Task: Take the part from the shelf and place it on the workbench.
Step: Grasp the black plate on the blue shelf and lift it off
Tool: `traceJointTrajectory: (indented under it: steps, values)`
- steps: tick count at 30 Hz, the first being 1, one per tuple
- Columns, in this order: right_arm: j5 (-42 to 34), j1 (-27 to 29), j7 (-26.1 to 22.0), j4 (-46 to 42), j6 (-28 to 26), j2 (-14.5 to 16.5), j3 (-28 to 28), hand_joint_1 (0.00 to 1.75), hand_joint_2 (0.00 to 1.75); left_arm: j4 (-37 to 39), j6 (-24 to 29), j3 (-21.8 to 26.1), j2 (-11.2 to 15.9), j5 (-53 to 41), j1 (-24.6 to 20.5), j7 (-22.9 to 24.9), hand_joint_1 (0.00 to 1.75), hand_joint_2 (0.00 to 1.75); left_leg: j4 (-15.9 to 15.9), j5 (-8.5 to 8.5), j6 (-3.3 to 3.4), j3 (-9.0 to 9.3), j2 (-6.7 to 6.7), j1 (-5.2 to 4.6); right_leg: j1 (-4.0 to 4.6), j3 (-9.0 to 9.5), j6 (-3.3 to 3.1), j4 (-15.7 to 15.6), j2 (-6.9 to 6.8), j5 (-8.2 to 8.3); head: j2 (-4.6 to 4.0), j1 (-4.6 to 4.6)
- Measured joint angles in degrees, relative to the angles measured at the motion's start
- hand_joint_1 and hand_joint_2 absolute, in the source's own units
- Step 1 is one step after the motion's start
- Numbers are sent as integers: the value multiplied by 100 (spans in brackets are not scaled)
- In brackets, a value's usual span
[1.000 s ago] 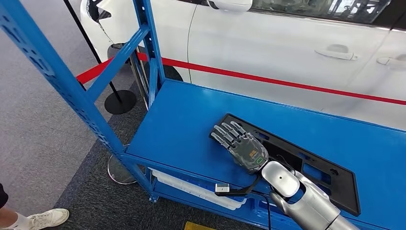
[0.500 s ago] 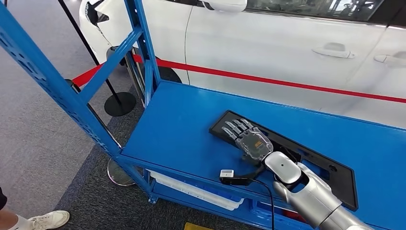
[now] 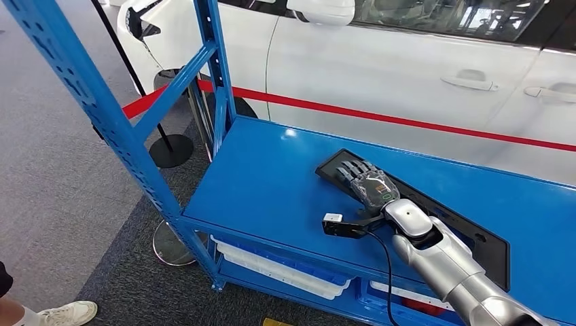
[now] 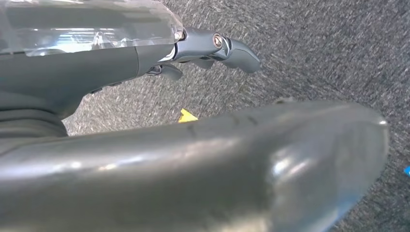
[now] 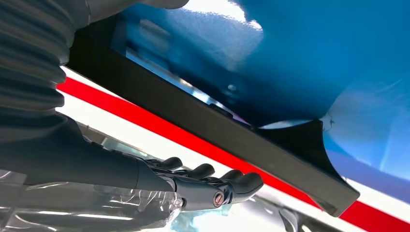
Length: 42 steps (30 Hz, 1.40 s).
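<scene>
A white car (image 3: 407, 75) stands behind the blue rack, its door handles (image 3: 469, 83) facing the camera and a side mirror (image 3: 320, 9) jutting out above. A red barrier tape (image 3: 380, 117) stretches along its side, running to a black post on a round base (image 3: 171, 150). Grey carpet (image 3: 47, 176) covers the floor. Below the rack's near edge sits a white tray (image 3: 278, 270). A white sneaker (image 3: 66, 313) of a person shows at the lower left corner.
</scene>
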Motion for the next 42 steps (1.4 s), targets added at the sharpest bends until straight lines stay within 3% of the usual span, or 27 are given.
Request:
traceJointTrajectory:
  steps: [2, 4, 5, 6, 7, 9, 11, 13, 15, 16, 19, 20, 21, 22, 24, 25, 27, 29, 31, 34, 35, 36, 37, 38, 40, 42]
  values:
    - [-63, -26, 5, 118, 31, 8, -26, 0, 175, 2, 0, 0, 0, 0, -2, 7, 0, 0, -17, 47, 64, -14, 20, 11, -11, -202, 50, 485, -5, -337, -1, 1]
    - [-119, -46, 28, 218, 62, 25, -47, 0, 175, 4, 0, 0, -1, 0, 12, 16, 0, 0, -16, 65, 91, -50, 32, -5, -14, -532, 79, 1238, -7, -737, 0, 1]
    - [-135, -56, 53, 257, 82, 38, -55, 0, 175, 4, 1, 0, -1, 0, 20, 21, 0, 0, -15, 69, 97, -62, 36, -17, -11, -630, 77, 1481, -7, -815, 1, 1]
    - [-145, -71, 88, 290, 108, 56, -60, 0, 175, 5, 1, 0, -1, 0, 26, 23, 0, 0, -15, 72, 100, -65, 38, -31, -1, -623, 59, 1514, -7, -776, 1, 1]
    - [-147, -91, 129, 322, 141, 75, -64, 0, 175, 6, 2, 0, 0, 0, 28, 25, 0, 0, -16, 73, 101, -63, 39, -50, 14, -497, 19, 1314, -6, -637, 1, 2]
    - [-146, -151, 208, 365, 211, 112, -73, 0, 175, 4, -1, 0, -15, -1, 15, 26, 0, 0, -17, 75, 99, -43, 44, -80, 86, -42, -148, 493, 3, -287, 1, -4]
    - [-141, -203, 244, 381, 272, 137, -82, 0, 175, 2, -10, 0, -39, -3, -19, 28, 0, 0, -20, 76, 67, -25, 46, -75, 165, 248, -303, -91, 2, -133, 1, -7]
    - [-138, -207, 278, 383, 308, 153, -86, 0, 175, 1, -17, -1, -44, -4, -38, 30, 0, 0, -39, 84, 8, -12, 43, -47, 211, 288, -357, -211, -5, -114, 0, 3]
    - [-134, -165, 324, 372, 319, 170, -83, 0, 175, 2, -22, -3, -29, -4, -34, 27, 0, 0, -2, 51, -43, -14, 42, -49, 168, 348, -364, -335, -9, -14, 0, 9]
    - [-130, -139, 343, 357, 324, 180, -79, 0, 175, 3, -27, -3, -23, -3, -34, 25, 0, 0, 125, -46, -67, -64, 38, -56, 133, 378, -364, -401, -15, 42, 0, 5]
    - [-102, -48, 427, 264, 348, 215, -60, 0, 175, 4, -35, -4, -18, -2, -11, 22, 0, 0, 1087, -601, -157, -485, 28, -17, 73, 386, -345, -464, -25, 109, 1, -3]
    - [-85, -20, 468, 230, 353, 226, -52, 0, 175, 5, -35, -4, -17, -2, 6, 23, 0, 0, 1367, -703, -193, -602, 29, 8, 58, 381, -331, -461, -19, 109, 1, -2]
    - [-67, 8, 518, 198, 355, 234, -46, 0, 175, 6, -35, -4, -16, -2, 23, 25, 0, 0, 1461, -694, -231, -633, 30, 35, 37, 380, -309, -454, -13, 103, 1, -2]
    - [-49, 35, 575, 161, 354, 242, -42, 0, 175, 6, -35, -4, -16, -3, 34, 32, 0, 0, 1328, -574, -269, -555, 33, 64, 11, 382, -279, -440, -7, 93, 1, -2]
    - [-33, 95, 711, 57, 345, 248, -48, 0, 175, 5, -37, -7, -22, -8, 35, 61, 0, 0, 578, -222, -351, -165, 48, 132, -36, 372, -191, -363, 4, 48, 1, -3]
    - [-33, 133, 770, -12, 339, 238, -67, 0, 175, 5, -41, -11, -29, -12, 27, 80, 0, 0, 242, -111, -355, 2, 37, 151, -41, 361, -137, -304, 11, 6, 1, -2]
    - [-48, 260, 850, -168, 330, 197, -121, 0, 175, 5, -51, -28, -44, -17, 18, 117, 0, 0, -23, -77, -280, 137, 14, 157, -16, 359, -51, -242, 26, -63, 1, 22]
    - [-78, 428, 872, -346, 332, 139, -187, 0, 175, 5, -62, -53, -50, -21, 13, 142, 0, 0, -3, -76, -157, 145, -1, 145, -11, 388, 8, -252, 35, -82, 1, 45]
    - [-105, 564, 878, -507, 335, 74, -251, 0, 175, 5, -73, -74, -56, -23, -3, 156, 0, 0, -10, -45, -72, 145, 10, 142, -36, 336, 58, -83, 24, -226, 1, 48]
    - [-112, 717, 923, -658, 336, 17, -316, 0, 175, 5, -89, -104, -66, -54, -1, 169, 0, 0, -16, -12, -11, 92, 33, 111, -42, -143, 92, 928, 7, -810, 1, 54]
    - [-99, 771, 942, -709, 335, 14, -339, 0, 175, 5, -96, -117, -70, -70, 11, 178, 0, 0, -15, -11, -5, 77, 40, 91, -37, -313, 88, 1267, 7, -929, 1, 54]
    - [-76, 825, 960, -767, 336, 14, -366, 0, 175, 5, -101, -132, -73, -87, 21, 189, 0, 0, -15, -13, 0, 70, 46, 69, -30, -404, 71, 1435, 7, -937, 1, 54]
    - [-48, 879, 982, -829, 338, 14, -393, 0, 175, 5, -104, -148, -75, -99, 28, 199, 0, 0, -16, -16, 5, 72, 50, 45, -12, -380, 32, 1372, 8, -825, 1, 54]
    - [-14, 925, 1006, -894, 342, 14, -416, 0, 175, 5, -106, -168, -77, -108, 29, 207, 0, 0, -19, -21, 11, 80, 50, 20, 17, -251, -32, 1090, 9, -629, 1, 54]
    - [53, 981, 1041, -1009, 360, 14, -453, 0, 175, 2, -106, -197, -117, -105, 10, 214, 0, 0, -28, -31, 12, 110, 52, -20, 109, 132, -229, 280, 30, -253, 1, 35]
    - [123, 1014, 1012, -1084, 385, 22, -478, 0, 175, -2, -99, -210, -171, -84, -23, 215, 0, 0, -43, -37, -18, 137, 38, -10, 189, 320, -377, -162, 47, -114, 1, 23]
